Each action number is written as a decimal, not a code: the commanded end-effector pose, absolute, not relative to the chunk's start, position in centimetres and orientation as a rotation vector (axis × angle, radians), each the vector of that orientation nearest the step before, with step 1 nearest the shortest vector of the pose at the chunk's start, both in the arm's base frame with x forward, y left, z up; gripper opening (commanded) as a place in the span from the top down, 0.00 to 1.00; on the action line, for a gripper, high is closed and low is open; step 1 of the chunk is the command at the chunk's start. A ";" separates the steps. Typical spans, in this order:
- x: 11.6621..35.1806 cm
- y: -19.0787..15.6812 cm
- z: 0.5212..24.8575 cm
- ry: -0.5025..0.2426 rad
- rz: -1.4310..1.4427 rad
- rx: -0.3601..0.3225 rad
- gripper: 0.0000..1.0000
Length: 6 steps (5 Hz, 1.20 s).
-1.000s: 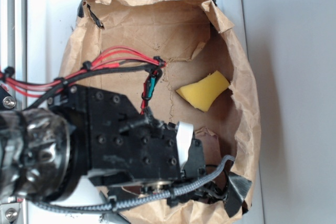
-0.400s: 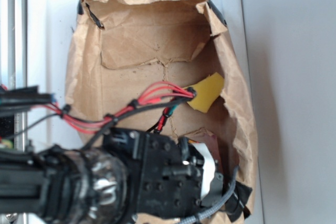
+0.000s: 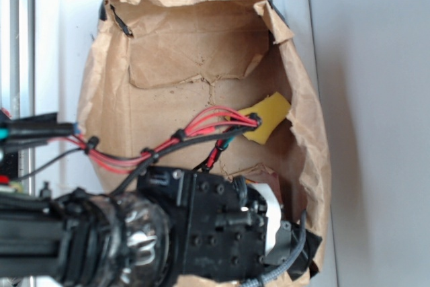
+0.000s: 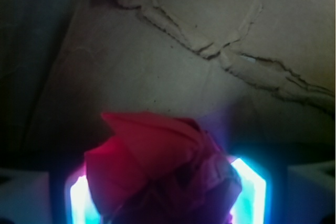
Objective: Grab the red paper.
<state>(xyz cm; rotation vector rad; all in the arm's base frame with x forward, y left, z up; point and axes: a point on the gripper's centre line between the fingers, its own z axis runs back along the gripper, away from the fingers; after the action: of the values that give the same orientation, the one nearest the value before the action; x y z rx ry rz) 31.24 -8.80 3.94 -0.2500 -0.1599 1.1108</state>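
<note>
The grasp looks underway: inside the bag, near the sponge, the gripper brackets the red paper, though a firm pinch is unclear; next, squeeze and lift.

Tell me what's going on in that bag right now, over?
Gripper jaws flank the red paper; grip unconfirmed. Yellow sponge apart, nothing blocking.
</note>
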 end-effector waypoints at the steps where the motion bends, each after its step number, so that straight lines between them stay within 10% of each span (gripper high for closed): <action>1: 32.1 -5.5 8.6 -0.174 1.145 -0.308 1.00; 6: 29.7 1.6 17.2 -0.373 0.980 -0.151 1.00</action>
<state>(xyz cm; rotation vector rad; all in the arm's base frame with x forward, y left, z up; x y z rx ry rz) 29.52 0.55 14.71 -0.1186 -0.3007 0.9700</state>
